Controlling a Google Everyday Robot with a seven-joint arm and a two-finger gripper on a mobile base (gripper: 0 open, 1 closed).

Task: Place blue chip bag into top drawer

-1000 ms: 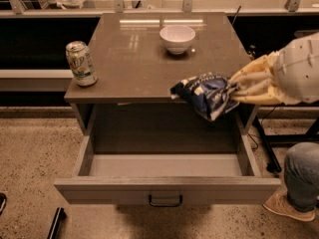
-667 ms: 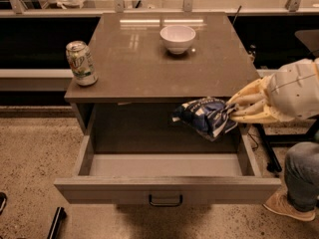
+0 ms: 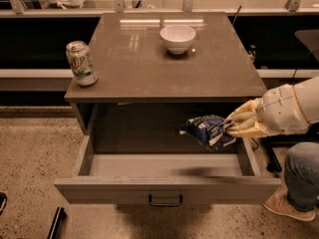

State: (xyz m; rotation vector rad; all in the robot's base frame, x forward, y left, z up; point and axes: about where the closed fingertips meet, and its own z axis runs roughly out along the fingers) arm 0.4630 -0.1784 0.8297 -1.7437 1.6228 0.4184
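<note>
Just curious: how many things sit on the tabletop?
2: soda can front-left, white bowl rear-centre. The gripper holds the blue chip bag above the open top drawer.

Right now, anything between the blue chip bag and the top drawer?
Nothing visible. The pincer grips the blue chip bag above the right side of the open top drawer, with only bare drawer floor beneath.

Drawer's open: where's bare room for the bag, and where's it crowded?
Drawer floor is bare wall to wall; left and centre are clearest. Crowded at right, where the hand holds the bag above the floor. Table is free between can and bowl.
</note>
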